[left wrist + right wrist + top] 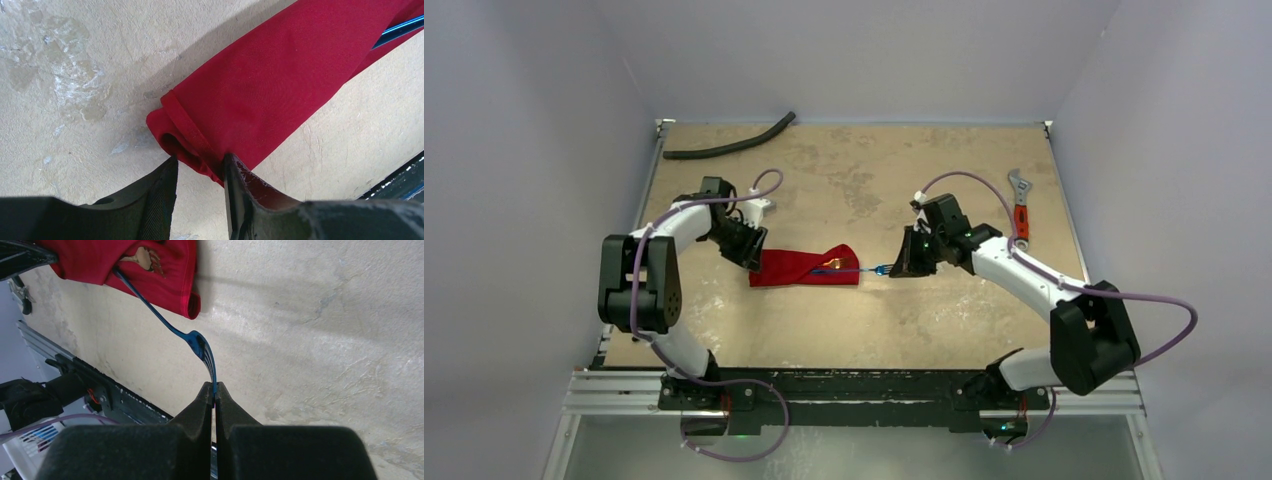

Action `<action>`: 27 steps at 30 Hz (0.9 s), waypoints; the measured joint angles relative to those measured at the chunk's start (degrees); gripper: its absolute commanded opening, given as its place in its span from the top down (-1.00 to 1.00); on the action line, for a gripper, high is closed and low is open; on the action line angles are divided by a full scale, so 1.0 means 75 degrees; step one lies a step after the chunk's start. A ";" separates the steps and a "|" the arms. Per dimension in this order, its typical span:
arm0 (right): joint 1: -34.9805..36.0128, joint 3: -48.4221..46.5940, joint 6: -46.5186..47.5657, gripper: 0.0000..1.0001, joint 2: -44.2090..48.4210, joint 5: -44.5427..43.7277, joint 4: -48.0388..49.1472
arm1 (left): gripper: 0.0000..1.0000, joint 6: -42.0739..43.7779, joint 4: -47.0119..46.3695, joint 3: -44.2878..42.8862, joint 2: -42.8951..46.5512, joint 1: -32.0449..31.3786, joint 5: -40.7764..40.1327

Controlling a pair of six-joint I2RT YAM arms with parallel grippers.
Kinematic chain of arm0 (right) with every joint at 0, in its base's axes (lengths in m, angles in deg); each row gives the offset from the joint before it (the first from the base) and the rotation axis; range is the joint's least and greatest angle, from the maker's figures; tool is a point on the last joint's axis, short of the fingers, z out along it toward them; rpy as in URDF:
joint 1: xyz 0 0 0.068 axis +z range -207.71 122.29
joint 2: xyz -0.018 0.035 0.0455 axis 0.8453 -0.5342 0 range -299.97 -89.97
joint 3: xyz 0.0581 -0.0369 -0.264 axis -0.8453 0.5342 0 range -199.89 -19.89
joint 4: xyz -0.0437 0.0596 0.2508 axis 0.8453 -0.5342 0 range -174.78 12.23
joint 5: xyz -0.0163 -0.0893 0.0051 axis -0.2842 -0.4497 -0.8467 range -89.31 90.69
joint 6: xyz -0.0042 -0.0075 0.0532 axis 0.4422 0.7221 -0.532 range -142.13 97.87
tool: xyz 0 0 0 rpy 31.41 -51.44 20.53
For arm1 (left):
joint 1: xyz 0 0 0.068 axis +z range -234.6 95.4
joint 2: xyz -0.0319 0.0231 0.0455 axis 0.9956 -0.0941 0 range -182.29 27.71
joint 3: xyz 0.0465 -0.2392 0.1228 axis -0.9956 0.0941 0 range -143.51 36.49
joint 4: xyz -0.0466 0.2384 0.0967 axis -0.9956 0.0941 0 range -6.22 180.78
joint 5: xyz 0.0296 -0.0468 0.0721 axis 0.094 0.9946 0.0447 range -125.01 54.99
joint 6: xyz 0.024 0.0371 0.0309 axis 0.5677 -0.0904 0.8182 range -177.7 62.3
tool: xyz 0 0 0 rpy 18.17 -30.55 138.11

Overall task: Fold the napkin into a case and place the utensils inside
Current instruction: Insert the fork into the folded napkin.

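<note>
Left pincer (200,164) stands partly apart astride the end of the case (260,90). Right pincer (214,390) clamps the fork (197,342) by its tines. Mottled beige tabletop (874,180), pale walls (524,100).

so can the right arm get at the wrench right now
Reach looks fine, the wrench lies just beside that arm with nothing between, but probably not yet: the right gripper is shut on the fork.
</note>
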 measured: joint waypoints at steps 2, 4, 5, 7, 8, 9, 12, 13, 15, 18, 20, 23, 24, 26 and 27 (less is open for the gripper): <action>0.0032 0.0000 -0.0041 1.00 0.0000 -0.0003 0.0047 | 0.31 0.0003 -0.0009 0.0000 -0.0041 0.0000 -0.0029; 0.0058 0.0000 -0.0096 1.00 0.0000 -0.0012 0.0093 | 0.34 0.0009 -0.0017 0.0000 -0.0093 0.0000 -0.0064; 0.0073 0.0000 -0.0131 1.00 0.0000 -0.0020 0.0131 | 0.35 0.0009 -0.0017 0.0000 -0.0131 0.0000 -0.0073; 0.0131 0.0000 -0.0207 1.00 -0.0035 -0.0032 0.0251 | 0.36 0.0012 -0.0015 0.0000 -0.0216 0.0000 -0.0076; 0.0163 0.0000 -0.0254 1.00 -0.0076 -0.0047 0.0329 | 0.37 0.0015 -0.0015 0.0000 -0.0265 0.0000 -0.0076; 0.0207 0.0000 -0.0294 1.00 -0.0137 -0.0070 0.0405 | 0.37 0.0017 -0.0012 0.0000 -0.0323 0.0000 -0.0073; 0.0321 0.0000 -0.0428 1.00 -0.0315 -0.0166 0.0574 | 0.38 0.0026 0.0052 -0.0067 -0.0396 0.0000 -0.0067; 0.0358 0.0000 -0.0490 1.00 -0.0361 -0.0175 0.0644 | 0.39 0.0029 0.0079 -0.0093 -0.0423 0.0000 -0.0067; 0.0414 0.0000 -0.0577 1.00 -0.0420 -0.0192 0.0775 | 0.41 0.0035 0.0134 -0.0152 -0.0475 0.0003 -0.0067; 0.0507 0.0000 -0.0734 1.00 -0.0481 -0.0224 0.1000 | 0.43 0.0055 0.0192 -0.0210 -0.0536 0.0003 -0.0055; 0.0597 0.0000 -0.0839 1.00 -0.0554 -0.0248 0.1154 | 0.44 0.0067 0.0242 -0.0259 -0.0583 0.0003 -0.0032; 0.0801 -0.0050 -0.0953 1.00 -0.0766 -0.0367 0.1285 | 0.49 0.0090 0.0323 -0.0329 -0.0656 0.0003 0.0015; 0.0880 -0.0090 -0.1000 1.00 -0.0854 -0.0379 0.1317 | 0.51 0.0090 0.0338 -0.0341 -0.0673 0.0003 0.0035; 0.1017 -0.0149 -0.1058 1.00 -0.0968 -0.0405 0.1413 | 0.52 0.0099 0.0373 -0.0361 -0.0705 0.0003 0.0070; 0.1067 -0.0169 -0.1087 1.00 -0.1005 -0.0411 0.1448 | 0.52 0.0105 0.0396 -0.0382 -0.0729 0.0003 0.0087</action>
